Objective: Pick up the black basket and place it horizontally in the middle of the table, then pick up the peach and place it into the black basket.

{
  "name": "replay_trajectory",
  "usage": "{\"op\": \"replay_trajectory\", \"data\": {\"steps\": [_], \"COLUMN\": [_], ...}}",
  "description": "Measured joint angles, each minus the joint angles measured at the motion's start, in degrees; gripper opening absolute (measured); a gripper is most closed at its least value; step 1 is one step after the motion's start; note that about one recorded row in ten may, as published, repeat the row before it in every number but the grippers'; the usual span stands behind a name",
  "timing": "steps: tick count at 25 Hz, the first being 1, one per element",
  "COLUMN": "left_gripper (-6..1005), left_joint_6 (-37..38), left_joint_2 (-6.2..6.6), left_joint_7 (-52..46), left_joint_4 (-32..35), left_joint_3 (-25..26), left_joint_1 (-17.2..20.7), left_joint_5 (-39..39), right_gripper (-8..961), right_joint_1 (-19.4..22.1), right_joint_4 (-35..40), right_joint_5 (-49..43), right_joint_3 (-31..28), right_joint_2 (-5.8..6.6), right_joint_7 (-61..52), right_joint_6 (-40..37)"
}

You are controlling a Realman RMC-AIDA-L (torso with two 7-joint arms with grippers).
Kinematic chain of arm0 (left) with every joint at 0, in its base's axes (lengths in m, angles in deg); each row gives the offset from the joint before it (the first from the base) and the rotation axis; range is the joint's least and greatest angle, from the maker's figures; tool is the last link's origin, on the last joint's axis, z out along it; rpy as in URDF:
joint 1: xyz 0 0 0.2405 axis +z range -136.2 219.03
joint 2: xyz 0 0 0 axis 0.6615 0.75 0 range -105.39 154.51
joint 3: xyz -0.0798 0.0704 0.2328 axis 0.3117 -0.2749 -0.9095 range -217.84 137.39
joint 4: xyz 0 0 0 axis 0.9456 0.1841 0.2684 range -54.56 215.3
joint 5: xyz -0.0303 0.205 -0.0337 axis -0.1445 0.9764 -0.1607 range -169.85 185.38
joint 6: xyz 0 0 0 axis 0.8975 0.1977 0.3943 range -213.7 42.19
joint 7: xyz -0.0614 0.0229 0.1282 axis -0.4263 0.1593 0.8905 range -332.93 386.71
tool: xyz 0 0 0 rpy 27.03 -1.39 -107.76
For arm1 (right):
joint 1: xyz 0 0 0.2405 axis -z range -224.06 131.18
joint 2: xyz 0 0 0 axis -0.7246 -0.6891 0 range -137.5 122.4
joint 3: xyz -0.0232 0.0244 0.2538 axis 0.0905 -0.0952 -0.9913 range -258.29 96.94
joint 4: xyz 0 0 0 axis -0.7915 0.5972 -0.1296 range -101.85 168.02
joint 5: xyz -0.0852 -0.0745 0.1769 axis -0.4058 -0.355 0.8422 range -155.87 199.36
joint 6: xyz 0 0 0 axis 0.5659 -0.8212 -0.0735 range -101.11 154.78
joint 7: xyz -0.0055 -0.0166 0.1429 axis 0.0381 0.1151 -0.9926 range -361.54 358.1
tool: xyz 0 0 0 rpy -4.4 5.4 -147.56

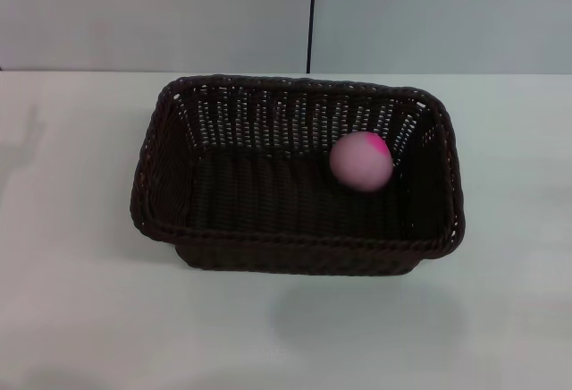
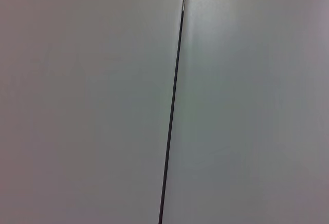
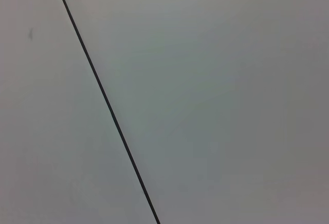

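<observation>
The black basket stands upright in the middle of the white table, its long side across the head view. The pink peach lies inside it, on the floor near the far right corner. Neither gripper shows in the head view. Both wrist views show only a grey wall with a thin dark seam, so the grippers are out of sight.
A grey wall with a vertical dark seam rises behind the table's far edge. The same seam shows in the left wrist view and in the right wrist view.
</observation>
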Motion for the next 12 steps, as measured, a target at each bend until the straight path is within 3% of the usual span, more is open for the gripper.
{"op": "replay_trajectory", "data": {"steps": [12], "left_gripper": [802], "left_joint_6": [0.02], "left_joint_2": [0.04], "left_joint_7": [0.05], "left_joint_4": [0.16], "left_joint_3": [0.71], "left_joint_1": [-0.34], "left_joint_5": [-0.1], "right_gripper": [643], "right_joint_1": [0.04], "right_joint_4": [-0.64], "right_joint_5": [0.0], "right_joint_3": [-0.04], "right_joint_2": [0.0], "right_joint_7": [0.09], "right_joint_6": [0.76]}}
